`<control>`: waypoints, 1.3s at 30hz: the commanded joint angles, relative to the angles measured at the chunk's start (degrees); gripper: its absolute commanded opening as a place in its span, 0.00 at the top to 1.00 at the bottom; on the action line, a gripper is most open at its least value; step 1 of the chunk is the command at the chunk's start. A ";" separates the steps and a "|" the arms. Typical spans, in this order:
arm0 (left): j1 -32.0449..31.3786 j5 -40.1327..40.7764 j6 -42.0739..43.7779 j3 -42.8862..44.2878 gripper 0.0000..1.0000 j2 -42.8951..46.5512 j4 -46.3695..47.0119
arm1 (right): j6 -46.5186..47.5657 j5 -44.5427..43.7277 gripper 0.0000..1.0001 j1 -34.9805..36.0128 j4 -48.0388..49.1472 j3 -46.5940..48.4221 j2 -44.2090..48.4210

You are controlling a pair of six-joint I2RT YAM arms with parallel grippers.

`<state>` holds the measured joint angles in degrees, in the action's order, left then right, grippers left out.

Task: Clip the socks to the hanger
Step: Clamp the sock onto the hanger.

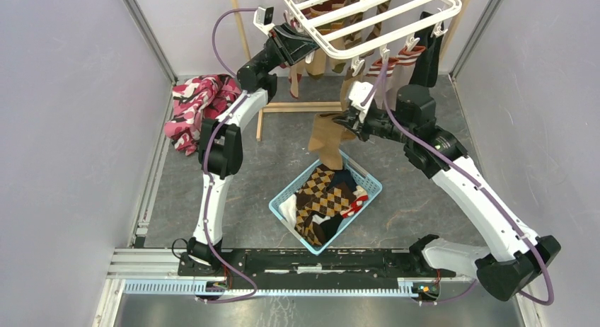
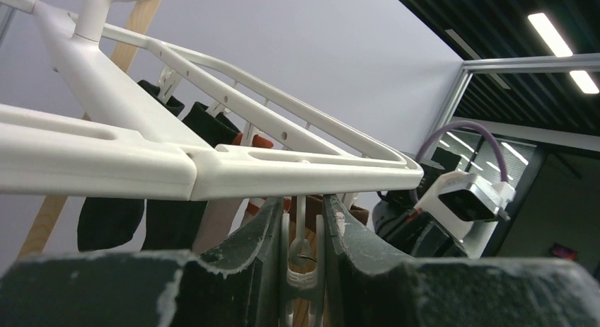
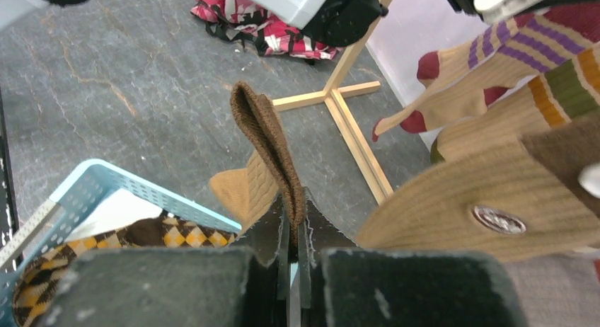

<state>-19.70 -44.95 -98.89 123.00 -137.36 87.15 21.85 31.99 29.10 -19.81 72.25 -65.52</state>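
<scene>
Up at the near-left corner of the hanger [image 2: 106,157], the left gripper [image 1: 311,49] has its fingers squeezed against both sides of one little white clip [image 2: 301,270]. Over the far corner of the blue basket [image 3: 127,185], the right gripper [image 3: 296,221] is clenched tight on a brown sock [image 3: 265,129] that dangles toward it. Striped socks [image 3: 495,58] hang off the hanger, and an argyle sock [image 1: 322,192] sits in the basket.

The right claw [image 3: 293,231] pinches the cuff of a brown sock [image 3: 265,136], which arches above the grey bench [image 3: 106,79]. At lower left, a light blue basket [image 3: 106,182] holds an argyle sock [image 3: 177,235]. Striped socks [image 3: 495,65] hang at right, beside a wooden stand [image 3: 339,100].
</scene>
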 commanded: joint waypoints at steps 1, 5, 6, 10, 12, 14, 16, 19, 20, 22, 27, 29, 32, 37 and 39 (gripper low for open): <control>0.08 1.82 -0.42 -0.74 0.88 2.55 12.39 | -3.40 -14.02 1.00 6.65 1.31 5.59 -1.25; -0.14 1.98 -0.23 -0.83 0.88 2.54 12.38 | -5.48 -24.35 1.00 12.42 1.98 8.24 -4.56; -0.10 2.08 -0.25 -0.83 0.88 2.49 12.37 | -5.89 -26.94 1.00 13.55 2.35 8.79 -5.21; -0.23 2.13 -0.07 -0.90 0.88 2.76 12.37 | -6.70 -34.29 1.00 15.99 5.22 11.01 -8.51; -0.19 2.09 0.01 -0.91 0.88 2.88 12.39 | -7.22 -38.19 1.00 16.34 5.79 13.19 -10.34; -0.24 2.07 0.06 -0.92 0.88 2.95 12.42 | -7.92 -41.56 1.00 16.37 5.99 15.13 -12.26; -0.26 1.97 0.10 -1.05 0.88 3.02 12.38 | -8.76 -44.12 1.00 16.44 5.60 17.07 -14.05; -0.41 1.82 0.10 -1.22 0.88 3.20 12.37 | -10.43 -46.70 1.00 16.52 5.87 18.36 -15.72; -0.42 1.80 0.18 -1.31 0.88 3.28 12.38 | -10.86 -47.18 1.00 16.51 5.92 18.81 -16.15; -0.59 1.81 0.38 -1.36 0.88 3.35 12.38 | -11.44 -47.97 1.00 16.47 5.78 19.77 -17.10; -0.83 1.97 0.76 -1.36 0.88 3.41 12.39 | -12.99 -48.99 1.00 16.42 4.17 22.12 -19.92; -0.97 1.94 0.80 -1.36 0.88 3.37 12.41 | -13.64 -49.26 1.00 16.27 3.68 23.04 -20.97; -1.09 1.97 0.90 -1.36 0.88 3.33 12.41 | -15.10 -48.49 1.00 15.48 1.97 24.71 -22.56; -1.11 2.00 0.89 -1.27 0.88 3.33 12.36 | -16.72 -47.22 1.00 13.55 1.59 23.66 -23.75; -1.10 1.95 0.93 -1.25 0.88 3.33 12.37 | -17.17 -47.03 1.00 12.76 1.99 23.53 -23.95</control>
<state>-20.40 -43.33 -98.89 121.95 -136.66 87.18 7.68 -15.07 43.48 -18.74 94.56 -89.38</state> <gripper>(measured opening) 0.299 0.023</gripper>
